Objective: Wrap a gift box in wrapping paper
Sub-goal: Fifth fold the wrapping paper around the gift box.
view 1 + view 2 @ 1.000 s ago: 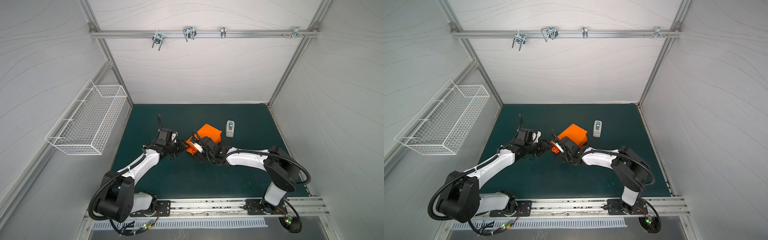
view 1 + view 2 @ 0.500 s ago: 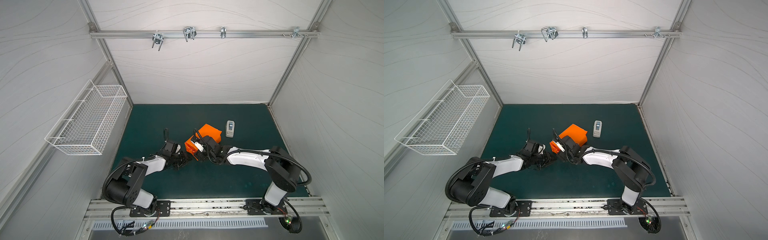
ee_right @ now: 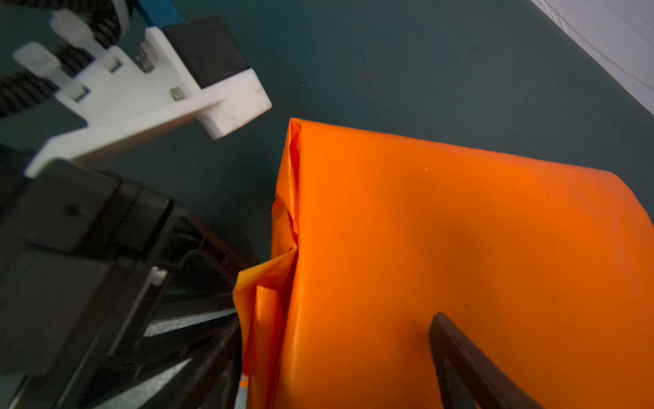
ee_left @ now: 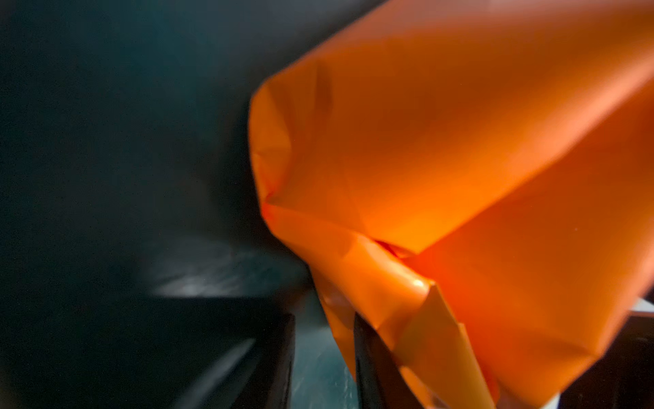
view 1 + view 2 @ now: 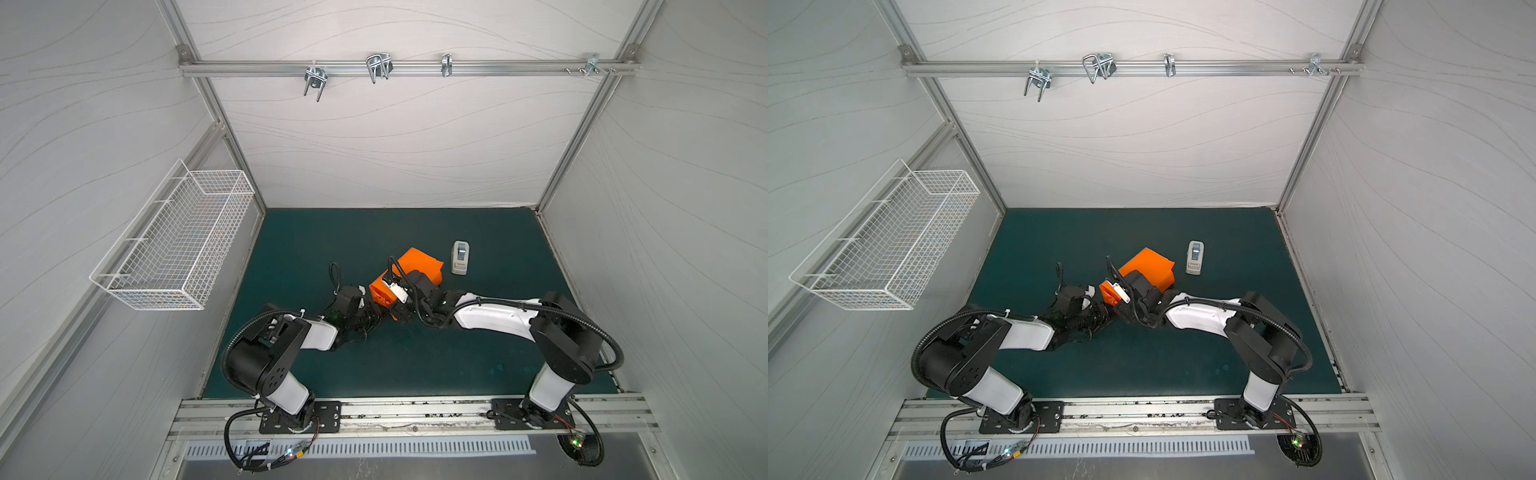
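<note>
1. The left gripper (image 4: 322, 329), jaws part-open and empty, faces the loose end flap (image 3: 263, 301) of the wrapping paper (image 5: 417, 266) just ahead, which touches one finger.
2. The right gripper (image 5: 395, 305) is spread wide over the paper that hides the gift box; whether it grips is unclear.

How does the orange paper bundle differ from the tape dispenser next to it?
The wrapping paper is bright orange; the tape dispenser is white-grey. The paper is larger than the dispenser. The paper is creased, with loose folds at one end; the dispenser stands apart from it, nothing touching it. Both sit on the green mat.
</note>
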Controlling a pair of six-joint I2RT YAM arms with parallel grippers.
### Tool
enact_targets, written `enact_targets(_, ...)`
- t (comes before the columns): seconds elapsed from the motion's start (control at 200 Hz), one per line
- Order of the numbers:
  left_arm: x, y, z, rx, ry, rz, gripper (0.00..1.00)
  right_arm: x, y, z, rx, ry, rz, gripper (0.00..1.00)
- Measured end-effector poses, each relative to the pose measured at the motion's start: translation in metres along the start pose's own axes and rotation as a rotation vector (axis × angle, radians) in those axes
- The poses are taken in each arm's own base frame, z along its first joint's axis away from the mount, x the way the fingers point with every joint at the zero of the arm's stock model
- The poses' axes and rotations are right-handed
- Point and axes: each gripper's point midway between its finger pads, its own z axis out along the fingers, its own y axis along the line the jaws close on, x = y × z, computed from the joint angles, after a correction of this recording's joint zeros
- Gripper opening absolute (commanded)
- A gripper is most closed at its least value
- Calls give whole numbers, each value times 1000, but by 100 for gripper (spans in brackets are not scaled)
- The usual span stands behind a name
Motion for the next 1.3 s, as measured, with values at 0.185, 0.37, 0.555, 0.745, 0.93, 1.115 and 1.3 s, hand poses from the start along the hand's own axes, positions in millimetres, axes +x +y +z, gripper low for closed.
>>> enact_targets(0.185,-6,9,-11,-86,-46,32,33,0,1,0,-7,-1,0,83)
enact_targets(0.37,-10,12,-13,-135,-54,59,33,0,2,0,-14,-2,0,86)
enact_targets(0.555,-12,12,-14,-151,-56,65,33,0,4,-1,-25,-5,0,89)
enact_targets(0.745,-15,16,-23,-189,-75,60,34,0,5,-2,-30,-8,-2,91)
enact_targets(0.93,-22,12,-36,-191,-111,60,36,0,5,-2,-32,-8,-2,91)
enact_targets(1.115,-27,17,-40,-207,-123,39,35,1,5,-2,-32,-7,-2,91)
enact_targets(1.3,-26,21,-41,-199,-103,-21,29,1,5,-2,-32,-7,-2,90)
